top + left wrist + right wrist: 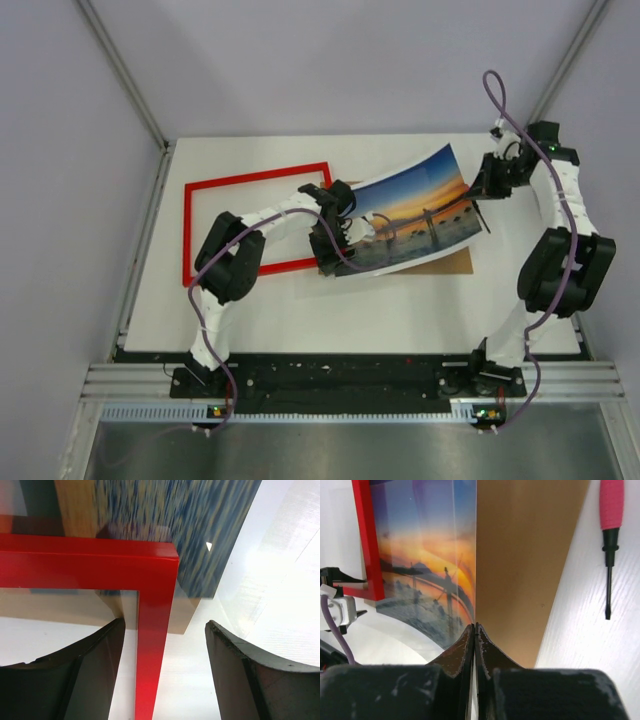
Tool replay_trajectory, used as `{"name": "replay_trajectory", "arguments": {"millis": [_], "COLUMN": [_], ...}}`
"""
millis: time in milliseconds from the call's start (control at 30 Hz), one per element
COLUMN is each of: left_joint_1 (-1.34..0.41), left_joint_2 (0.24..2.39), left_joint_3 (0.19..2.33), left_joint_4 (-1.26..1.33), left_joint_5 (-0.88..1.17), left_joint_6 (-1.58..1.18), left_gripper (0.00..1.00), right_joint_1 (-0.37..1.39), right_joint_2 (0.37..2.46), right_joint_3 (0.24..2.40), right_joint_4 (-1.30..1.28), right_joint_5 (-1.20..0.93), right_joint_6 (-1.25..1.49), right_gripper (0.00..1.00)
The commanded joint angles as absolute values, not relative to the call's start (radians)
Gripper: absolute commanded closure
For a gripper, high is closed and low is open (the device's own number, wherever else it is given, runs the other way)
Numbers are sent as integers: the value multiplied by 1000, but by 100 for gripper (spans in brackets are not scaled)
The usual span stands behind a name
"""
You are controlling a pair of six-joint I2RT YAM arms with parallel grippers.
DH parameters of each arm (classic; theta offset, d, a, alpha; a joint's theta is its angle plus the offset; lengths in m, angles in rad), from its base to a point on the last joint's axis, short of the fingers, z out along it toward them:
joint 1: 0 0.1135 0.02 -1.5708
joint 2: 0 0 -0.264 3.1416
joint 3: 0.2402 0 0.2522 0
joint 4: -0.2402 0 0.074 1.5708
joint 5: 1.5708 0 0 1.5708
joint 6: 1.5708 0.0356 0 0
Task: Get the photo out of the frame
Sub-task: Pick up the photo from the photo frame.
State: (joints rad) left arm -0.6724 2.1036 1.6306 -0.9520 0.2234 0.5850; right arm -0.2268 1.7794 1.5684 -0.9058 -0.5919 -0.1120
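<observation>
Nearly done: right gripper (pixel 475 626) pinched shut on the photo's (pixel 420 210) edge, print bowed up just right of the frame (pixel 188 235). Left gripper (pixel 165 625) spread, straddling the frame's corner. Remaining: pull clear.

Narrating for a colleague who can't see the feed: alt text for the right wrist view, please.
The right gripper is shut on the edge of the sunset photo, which bows away toward the red frame. A brown backing board lies to the right, and a pink-handled screwdriver beyond it on the white table.
</observation>
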Motion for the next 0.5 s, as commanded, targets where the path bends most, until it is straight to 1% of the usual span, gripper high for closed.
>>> {"name": "replay_trajectory", "arguments": {"millis": [0, 367, 467], "left_joint_1": [-673, -672, -672], "left_joint_2": [2109, 2102, 2103], "left_joint_3": [1629, 1621, 1626], "left_joint_4": [-954, -950, -950], "left_joint_5": [233, 221, 222], "left_joint_6": [578, 578, 575], "left_gripper": [28, 28, 28], "right_joint_1": [-244, -244, -244], "right_joint_2": [1721, 1697, 1695], "right_joint_3": [1650, 1813, 1896], "right_joint_4": [-963, -1049, -1075], "right_joint_5": [-549, -488, -466], "right_joint_6": [-121, -129, -129], "right_gripper": [100, 100, 100]}}
